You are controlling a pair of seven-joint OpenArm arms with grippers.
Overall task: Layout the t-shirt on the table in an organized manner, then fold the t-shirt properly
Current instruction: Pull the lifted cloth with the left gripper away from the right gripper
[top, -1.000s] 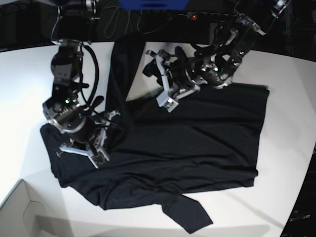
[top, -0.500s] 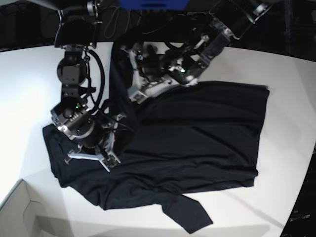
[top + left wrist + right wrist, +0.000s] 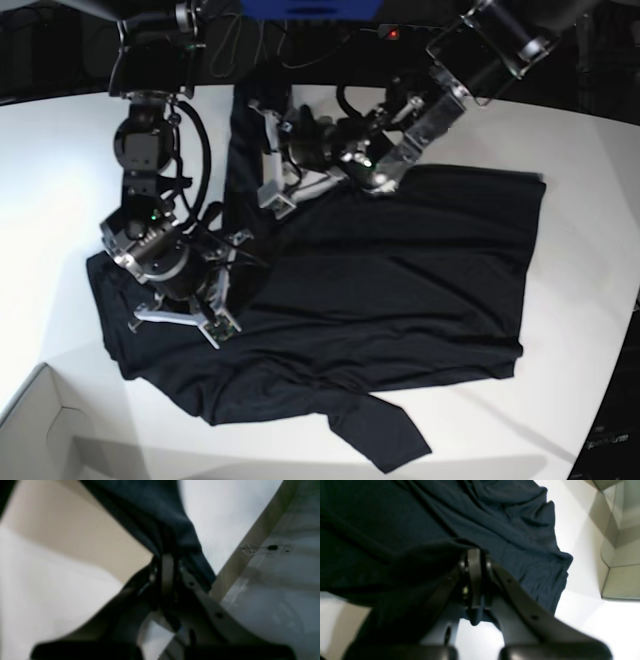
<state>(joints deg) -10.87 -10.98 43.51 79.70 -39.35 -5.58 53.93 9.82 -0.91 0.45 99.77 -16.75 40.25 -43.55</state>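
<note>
Both our grippers, left gripper (image 3: 167, 562) and right gripper (image 3: 473, 562), pinch folds of the t-shirt (image 3: 400, 280) sprawled across the table (image 3: 50, 180); we risk thin fabric slipping free or bunching if pulled unevenly.

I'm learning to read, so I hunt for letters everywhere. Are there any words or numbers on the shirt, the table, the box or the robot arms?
No text can be read in any of the views.
t-shirt: plain black, no print or label showing.
table: bare white, no marks.
cardboard box: no writing visible.
left gripper and right gripper: no legible labels; the wrist views are blurred.
</note>
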